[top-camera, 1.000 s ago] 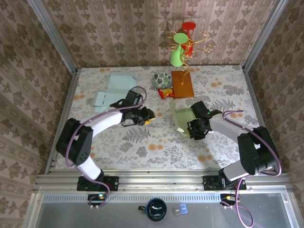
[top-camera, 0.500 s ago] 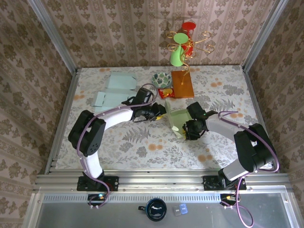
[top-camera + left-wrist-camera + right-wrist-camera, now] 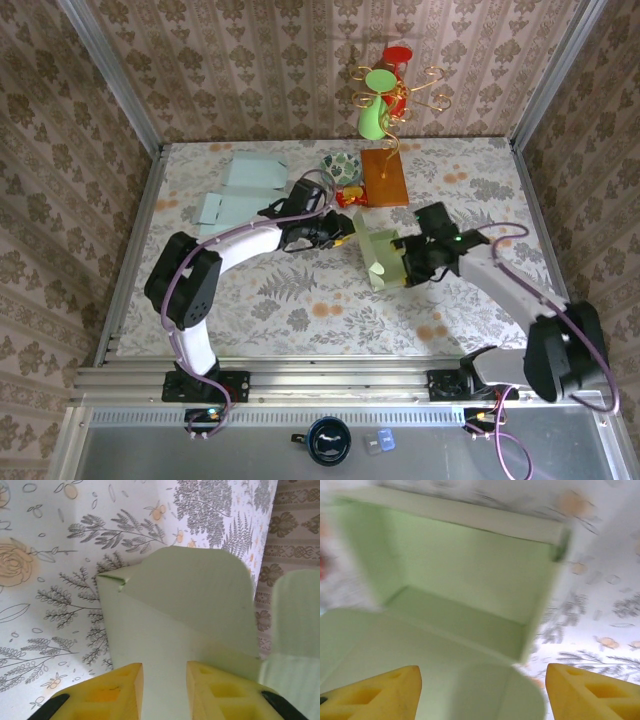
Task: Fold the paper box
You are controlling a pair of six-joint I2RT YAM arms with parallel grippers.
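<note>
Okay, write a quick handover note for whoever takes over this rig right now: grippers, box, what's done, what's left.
Left gripper: partly open at a flap of the paper box.
Right gripper: open, fingers wide apart facing the box's open inside, gripping nothing.
Box: pale green, between the two grippers, partly raised into shape with its walls up.
Done: the body is formed.
Left: a rounded flap stands loose; tuck the flaps and close the box.
Two flat blanks lie at the back left.
</note>
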